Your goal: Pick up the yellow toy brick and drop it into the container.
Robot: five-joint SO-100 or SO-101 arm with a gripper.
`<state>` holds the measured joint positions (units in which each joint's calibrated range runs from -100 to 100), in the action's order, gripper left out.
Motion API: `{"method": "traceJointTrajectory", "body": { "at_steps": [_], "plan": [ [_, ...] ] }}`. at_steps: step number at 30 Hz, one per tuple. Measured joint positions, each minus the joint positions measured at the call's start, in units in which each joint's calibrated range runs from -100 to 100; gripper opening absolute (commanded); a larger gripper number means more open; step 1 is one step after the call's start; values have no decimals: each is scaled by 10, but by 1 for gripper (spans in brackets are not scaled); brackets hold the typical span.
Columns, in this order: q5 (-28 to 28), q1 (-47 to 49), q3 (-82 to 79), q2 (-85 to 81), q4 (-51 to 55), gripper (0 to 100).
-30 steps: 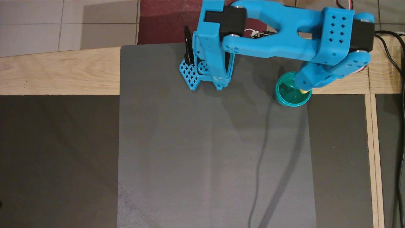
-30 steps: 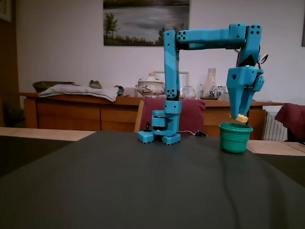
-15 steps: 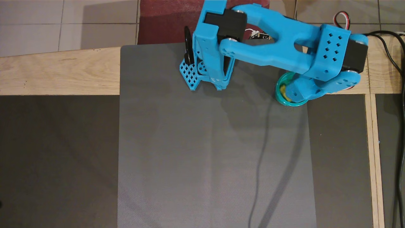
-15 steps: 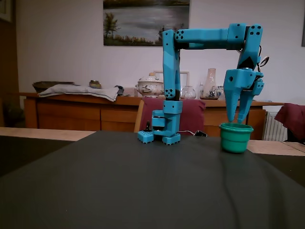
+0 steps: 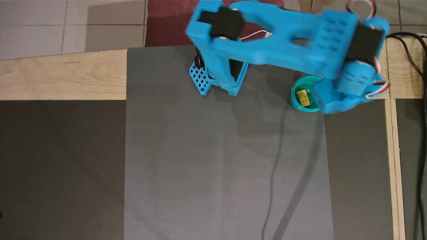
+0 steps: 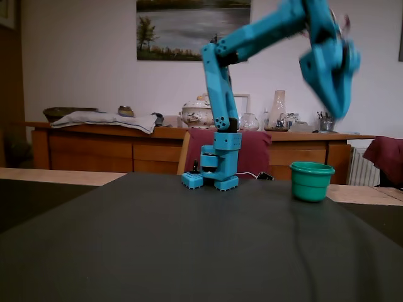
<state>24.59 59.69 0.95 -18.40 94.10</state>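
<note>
The yellow toy brick (image 5: 303,97) lies inside the teal-green cup (image 5: 295,98), studs up, at the right far edge of the grey mat. In the fixed view the cup (image 6: 311,182) stands upright on the table and the brick is hidden inside it. My blue gripper (image 5: 327,106) hangs over the cup's right side and covers part of its rim. In the fixed view the gripper (image 6: 340,112) points down, well above the cup, and is blurred. It holds nothing that I can see. Whether its jaws are open or shut does not show.
The arm's base (image 5: 217,81) stands at the far edge of the grey mat (image 5: 227,166). Black cables (image 5: 415,66) run along the right edge. A wooden strip (image 5: 63,76) borders the mat at the far left.
</note>
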Motion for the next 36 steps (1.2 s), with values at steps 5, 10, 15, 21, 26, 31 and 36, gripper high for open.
{"method": "traceJointTrajectory", "body": {
  "at_steps": [5, 10, 15, 21, 26, 31, 36],
  "plan": [
    [-5, -112, 68, -86, -5, 0],
    [-39, -231, 69, -147, -54, 0],
    [-107, -352, 61, -197, -68, 0],
    [-152, -477, -66, -278, -92, 0],
    [-152, -528, -235, -402, -137, 0],
    [-152, -538, -472, -542, -221, 0],
    [-152, -546, -681, -649, -299, 0]
  ]
}}
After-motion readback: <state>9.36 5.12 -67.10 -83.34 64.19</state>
